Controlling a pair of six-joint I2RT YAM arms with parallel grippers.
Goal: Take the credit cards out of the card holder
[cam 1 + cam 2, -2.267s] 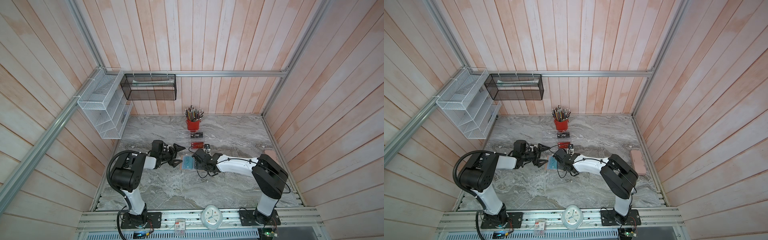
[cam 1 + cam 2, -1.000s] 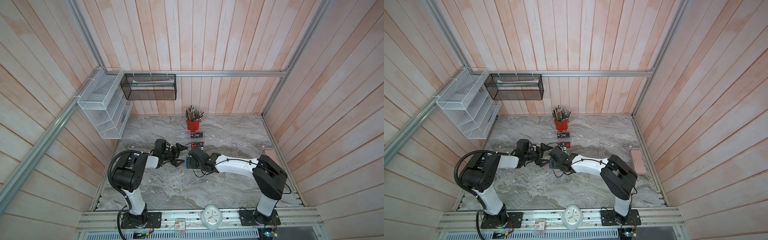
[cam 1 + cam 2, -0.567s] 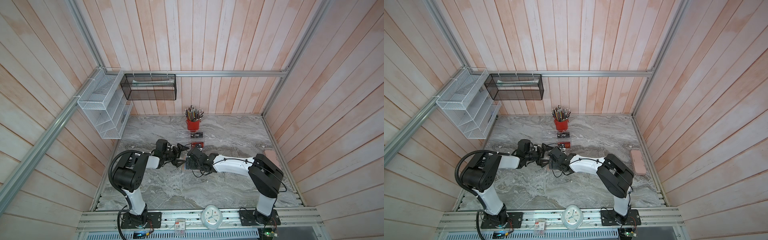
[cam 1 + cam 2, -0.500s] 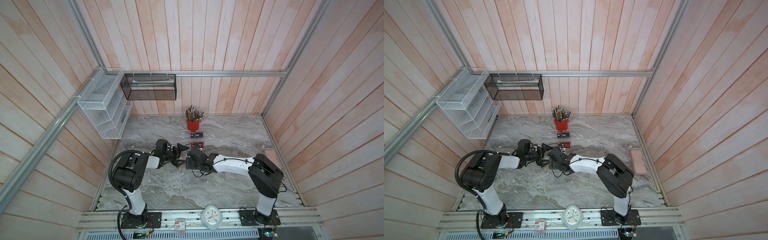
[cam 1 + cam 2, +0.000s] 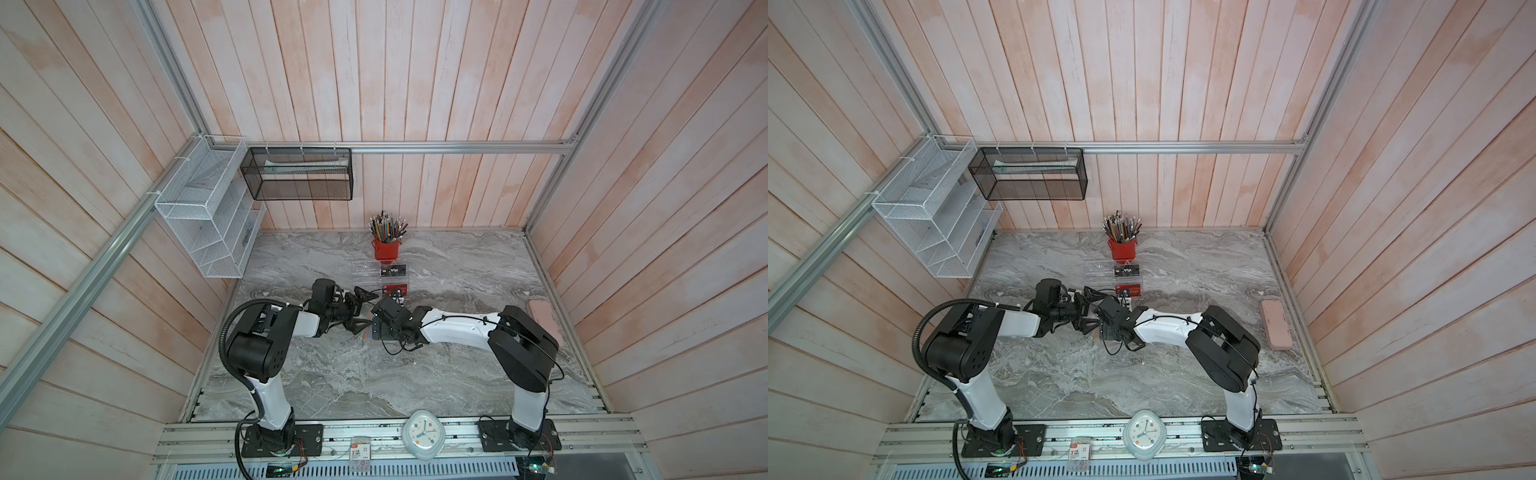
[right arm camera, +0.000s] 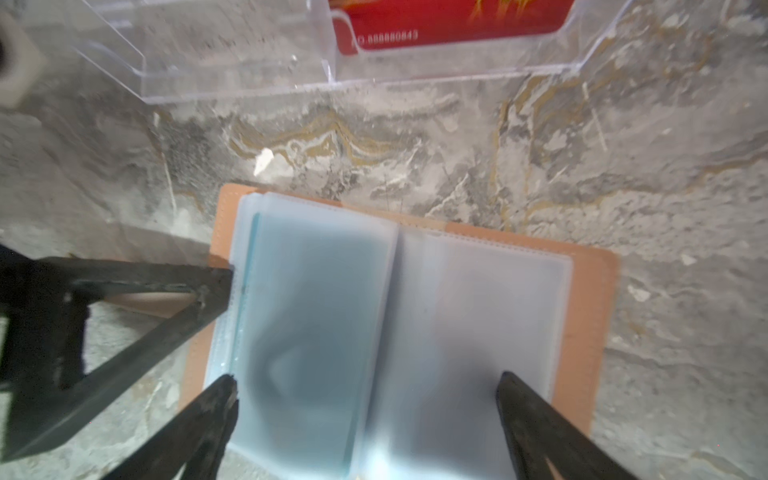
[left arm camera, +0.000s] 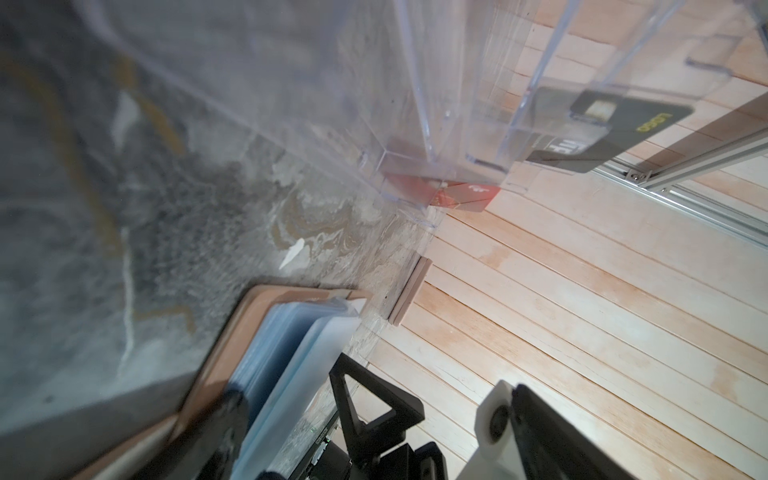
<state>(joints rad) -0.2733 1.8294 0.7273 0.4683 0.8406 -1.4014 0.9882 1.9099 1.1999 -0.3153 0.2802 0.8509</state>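
Roughly two thirds done, judging by where the cards sit.

- red card [image 5: 395, 288] and black card [image 5: 393, 271]: both out, standing in the clear acrylic rack [image 5: 365, 266], at 12 o'clock from the work spot in both top views.
- card holder [image 6: 590, 291]: lies open flat on the marble table [image 5: 332, 374], mid-table, just short of the rack, sleeves facing up. Top views mostly hide it under the right arm.
- teal card [image 6: 307, 324]: looks like it's inside one sleeve page, the bluer one, and not out yet. Blurry, so that's a read and not a certainty. The other page looks pale and empty.
- right gripper [image 6: 365, 380]: jaws spread wide, hovering over the open pages, one tip near each outer edge, holding nothing.
- left gripper [image 5: 363, 311]: also spread wide and empty, at 9 o'clock from the holder. One fingertip [image 6: 216, 286] sits at the sleeve edge on the teal side; contact looks likely, can't confirm.

Left to do: pin the holder, pull the teal card free of its sleeve. The sleeve plastic is floppy, so the page may lift with the card.
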